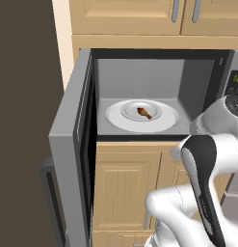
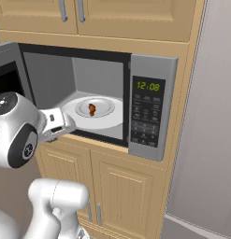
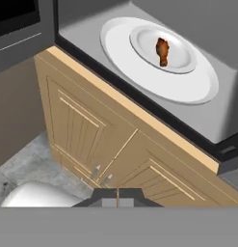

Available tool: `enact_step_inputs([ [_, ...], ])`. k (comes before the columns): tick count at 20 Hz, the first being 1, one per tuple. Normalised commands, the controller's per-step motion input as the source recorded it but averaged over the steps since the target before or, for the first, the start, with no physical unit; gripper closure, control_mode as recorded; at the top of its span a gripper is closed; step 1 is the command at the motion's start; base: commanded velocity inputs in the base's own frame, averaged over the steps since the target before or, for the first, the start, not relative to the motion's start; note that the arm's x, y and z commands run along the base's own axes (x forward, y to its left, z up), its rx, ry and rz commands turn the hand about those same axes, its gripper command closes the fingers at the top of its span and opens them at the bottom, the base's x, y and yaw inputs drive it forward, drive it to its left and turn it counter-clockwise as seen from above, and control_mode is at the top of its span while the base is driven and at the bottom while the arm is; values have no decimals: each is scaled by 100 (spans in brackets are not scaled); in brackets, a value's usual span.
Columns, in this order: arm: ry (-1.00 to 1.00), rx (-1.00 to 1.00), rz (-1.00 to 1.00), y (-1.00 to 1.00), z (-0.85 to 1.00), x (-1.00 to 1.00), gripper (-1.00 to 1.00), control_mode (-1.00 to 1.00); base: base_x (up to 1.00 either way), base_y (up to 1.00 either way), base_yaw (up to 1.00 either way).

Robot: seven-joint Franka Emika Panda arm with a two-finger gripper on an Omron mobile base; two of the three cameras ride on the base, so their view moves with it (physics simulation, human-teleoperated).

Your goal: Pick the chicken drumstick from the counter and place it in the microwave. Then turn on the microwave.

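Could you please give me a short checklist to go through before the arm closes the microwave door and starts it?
1. Chicken drumstick inside the microwave: ok, it lies on a small plate on the turntable.
2. Drumstick released: ok, nothing touches it.
3. Doorway free of the arm: ok in the hand view, which looks in from outside and above.
4. Door shut: not ok, it stands swung wide open.
5. Keypad powered: ok, the display reads 12:08.
6. Jaws of the gripper closed for pushing: ok, tips look together.
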Motion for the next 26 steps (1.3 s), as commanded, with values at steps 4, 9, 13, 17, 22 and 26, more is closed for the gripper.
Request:
enact_step_inputs([
  [4, -4, 7, -3, 0, 39, -57, 100, -100, 0, 0, 0],
  [9, 0, 6, -3, 0, 34, -54, 100, -100, 0, 0, 0],
  [13, 0, 5, -3, 0, 33, -54, 100, -100, 0, 0, 0],
  [17, 0, 4, -4, 1, 33, -55, 100, -100, 0, 0, 0],
  [22, 0, 2, -4, 2, 30, -55, 100, -100, 0, 0, 0],
  [26, 0, 1, -4, 6, 26, -57, 100, -100, 0, 0, 0],
])
